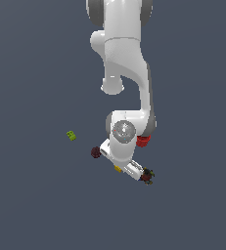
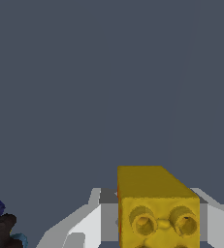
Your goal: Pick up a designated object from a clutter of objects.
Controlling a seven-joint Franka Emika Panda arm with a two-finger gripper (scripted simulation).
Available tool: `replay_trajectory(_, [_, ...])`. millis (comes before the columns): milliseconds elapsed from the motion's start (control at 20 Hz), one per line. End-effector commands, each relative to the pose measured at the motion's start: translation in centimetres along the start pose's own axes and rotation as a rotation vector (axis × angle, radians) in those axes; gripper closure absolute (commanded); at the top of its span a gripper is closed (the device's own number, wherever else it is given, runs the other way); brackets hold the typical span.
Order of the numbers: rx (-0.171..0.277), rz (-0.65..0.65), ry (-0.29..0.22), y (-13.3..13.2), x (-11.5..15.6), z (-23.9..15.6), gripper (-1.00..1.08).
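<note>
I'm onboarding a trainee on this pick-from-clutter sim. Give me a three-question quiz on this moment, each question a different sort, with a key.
1. True or false: the yellow brick lies between the gripper fingers in the wrist view.
2. Multiple choice: which item lies farthest toward the exterior view's left? A) maroon ball B) green brick C) red cup
3. Fill in: the round studs fully in view on the yellow brick's face toward the wrist camera number ____.

Key: 1 true. 2 B. 3 two.
</note>
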State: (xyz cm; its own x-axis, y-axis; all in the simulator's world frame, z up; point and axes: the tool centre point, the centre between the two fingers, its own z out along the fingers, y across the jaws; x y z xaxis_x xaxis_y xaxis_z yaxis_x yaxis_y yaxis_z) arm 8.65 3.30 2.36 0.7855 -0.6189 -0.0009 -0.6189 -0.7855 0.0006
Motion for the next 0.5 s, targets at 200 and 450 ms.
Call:
replay_trajectory(200, [0.001,0.000,0.001,1.3,0.4,-1.6,1.08])
replay_trajectory(450, [0.001,0.000,0.000,3.3,1.0,-4.3,1.08])
